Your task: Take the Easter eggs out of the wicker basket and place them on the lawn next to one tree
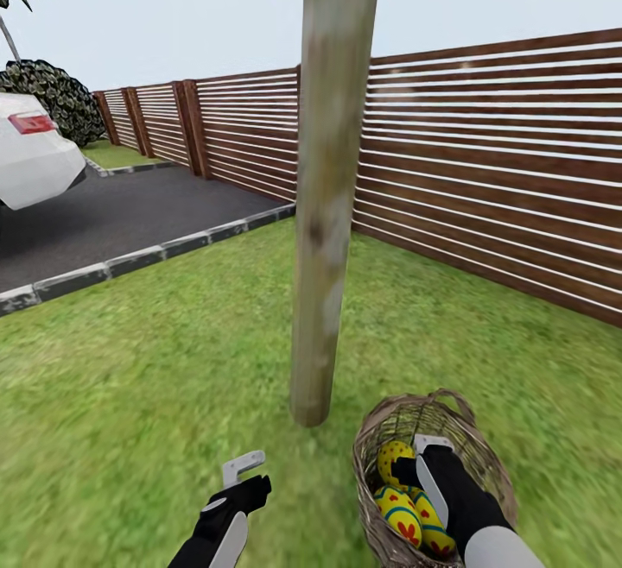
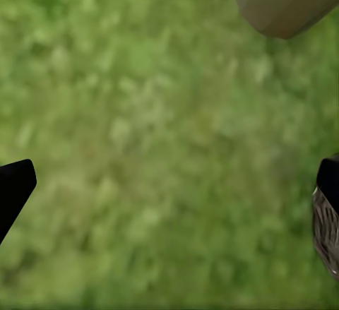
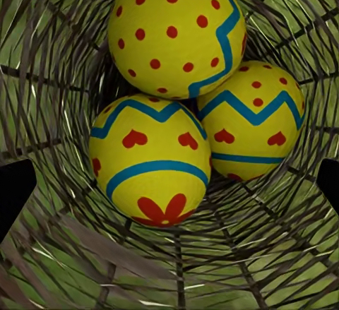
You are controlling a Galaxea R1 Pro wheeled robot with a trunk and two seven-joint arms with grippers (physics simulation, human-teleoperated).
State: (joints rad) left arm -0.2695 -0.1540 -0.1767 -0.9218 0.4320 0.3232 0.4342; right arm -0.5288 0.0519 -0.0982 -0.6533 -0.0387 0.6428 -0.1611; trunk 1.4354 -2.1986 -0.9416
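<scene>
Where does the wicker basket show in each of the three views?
Head view: wicker basket at lower right, beside the tree, right gripper reaching inside.
Left wrist view: a sliver of weave at the right edge.
Right wrist view: its walls ring the three eggs.
Shared landmark: the lawn.

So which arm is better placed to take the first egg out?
The right gripper: it is already inside the basket, open above the eggs. The left gripper hangs over the lawn.

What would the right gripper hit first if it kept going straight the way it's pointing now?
Probably the Easter eggs: the right gripper points down into the wicker basket, open, and the three fill its line. Which egg comes first is unclear.
</scene>
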